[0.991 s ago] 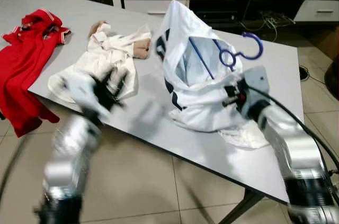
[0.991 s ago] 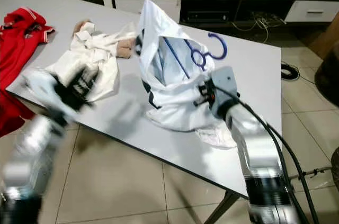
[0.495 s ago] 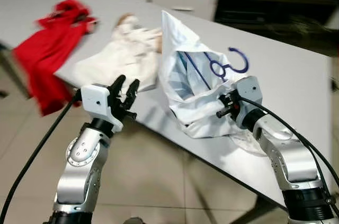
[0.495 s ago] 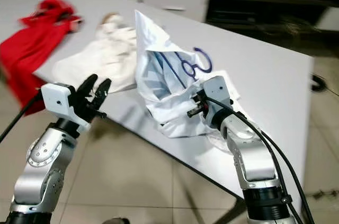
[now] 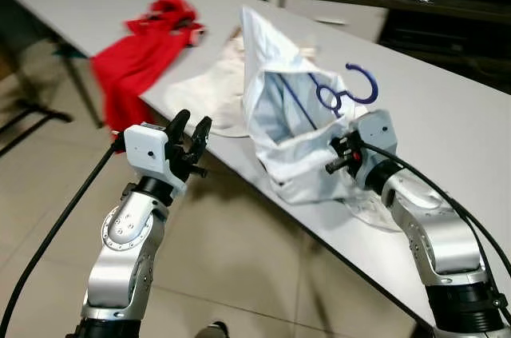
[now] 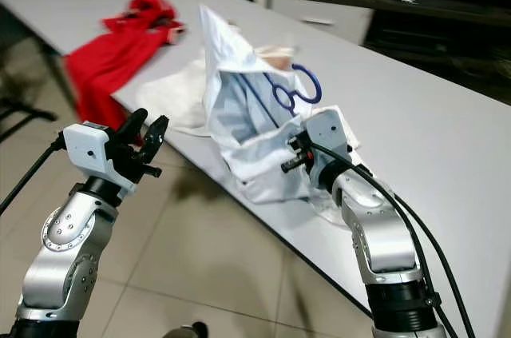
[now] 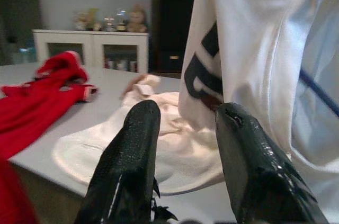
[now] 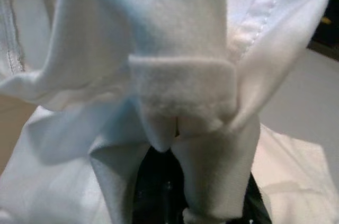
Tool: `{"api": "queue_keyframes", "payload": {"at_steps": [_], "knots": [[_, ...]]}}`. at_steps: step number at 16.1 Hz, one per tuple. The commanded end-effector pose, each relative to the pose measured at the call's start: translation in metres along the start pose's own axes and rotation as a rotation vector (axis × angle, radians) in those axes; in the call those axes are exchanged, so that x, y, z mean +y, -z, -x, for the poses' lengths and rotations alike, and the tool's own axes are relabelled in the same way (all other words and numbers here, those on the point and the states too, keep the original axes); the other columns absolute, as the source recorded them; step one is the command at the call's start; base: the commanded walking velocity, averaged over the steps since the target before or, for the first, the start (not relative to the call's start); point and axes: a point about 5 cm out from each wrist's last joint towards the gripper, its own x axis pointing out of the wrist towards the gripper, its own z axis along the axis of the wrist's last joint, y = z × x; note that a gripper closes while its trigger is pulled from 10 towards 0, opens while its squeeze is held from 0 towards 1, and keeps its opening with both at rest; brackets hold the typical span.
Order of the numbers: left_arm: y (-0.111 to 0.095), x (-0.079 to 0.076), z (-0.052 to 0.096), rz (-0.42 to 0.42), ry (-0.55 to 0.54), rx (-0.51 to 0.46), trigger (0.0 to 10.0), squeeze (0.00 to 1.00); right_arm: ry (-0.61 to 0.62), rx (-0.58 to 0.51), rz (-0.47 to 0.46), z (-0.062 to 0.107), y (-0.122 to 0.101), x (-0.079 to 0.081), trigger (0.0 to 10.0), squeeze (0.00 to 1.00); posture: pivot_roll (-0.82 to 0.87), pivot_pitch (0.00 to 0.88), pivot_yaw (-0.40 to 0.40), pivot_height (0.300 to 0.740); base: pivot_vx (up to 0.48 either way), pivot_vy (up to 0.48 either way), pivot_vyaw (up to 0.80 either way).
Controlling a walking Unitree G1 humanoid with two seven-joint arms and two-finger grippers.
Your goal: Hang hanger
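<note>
A blue hanger (image 5: pixel 351 89) sits inside a white shirt (image 5: pixel 283 118) with dark lettering, its hook sticking out above the collar. The shirt stands bunched up on the grey table (image 5: pixel 455 114). My right gripper (image 5: pixel 335 159) is shut on a fold of the shirt beside the hanger; in the right wrist view the white fabric (image 8: pixel 180 86) covers the fingers (image 8: pixel 159 192). My left gripper (image 5: pixel 190 132) is open and holds nothing, raised in front of the table's near edge, left of the shirt. In the left wrist view the shirt (image 7: pixel 254 49) hangs just beyond the left gripper's fingertips (image 7: pixel 140 123).
A cream garment (image 5: pixel 211 90) lies flat on the table left of the shirt. Further left a red garment (image 5: pixel 140 54) droops over the table's edge. A dark TV cabinet (image 5: pixel 415 2) stands behind the table. Tiled floor (image 5: pixel 255 274) lies below my arms.
My left arm has come up from a blurred swing and now holds steady with its gripper open. The camera has shifted. The right gripper keeps its hold on the shirt.
</note>
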Motion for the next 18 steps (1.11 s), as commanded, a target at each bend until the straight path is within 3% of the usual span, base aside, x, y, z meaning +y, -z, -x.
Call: {"api": "queue_keyframes", "payload": {"at_steps": [1, 5, 7, 9, 18], "knots": [[-0.005, -0.003, 0.0, -0.014, 0.008, -0.021, 10.0, 0.0, -0.011, -0.039, 0.018, 0.0, -0.011, 0.002, 10.0, 0.0, 0.09, 0.072, -0.011, 0.74, 0.0, 0.0, 0.78], [-0.007, -0.011, 0.001, -0.037, 0.03, -0.037, 10.0, 0.0, -0.019, -0.054, 0.002, 0.01, -0.014, 0.004, 10.0, 0.0, 0.07, 0.084, -0.017, 0.74, 0.0, 0.0, 0.78], [-0.006, -0.012, 0.002, -0.033, 0.028, -0.036, 10.0, 0.0, -0.072, -0.042, -0.008, 0.023, -0.007, 0.019, 10.0, 0.0, 0.07, 0.085, -0.022, 0.74, 0.0, 0.0, 0.78], [-0.006, -0.013, 0.002, -0.03, 0.026, -0.038, 10.0, 0.0, -0.086, -0.033, -0.015, 0.026, -0.005, 0.024, 10.0, 0.0, 0.06, 0.083, -0.027, 0.74, 0.0, 0.0, 0.78], [-0.007, -0.02, 0.001, -0.029, 0.038, -0.054, 10.0, 0.0, -0.093, -0.049, -0.011, 0.034, -0.012, 0.026, 10.0, 0.0, 0.05, 0.075, -0.035, 0.74, 0.0, 0.0, 0.78]]}}
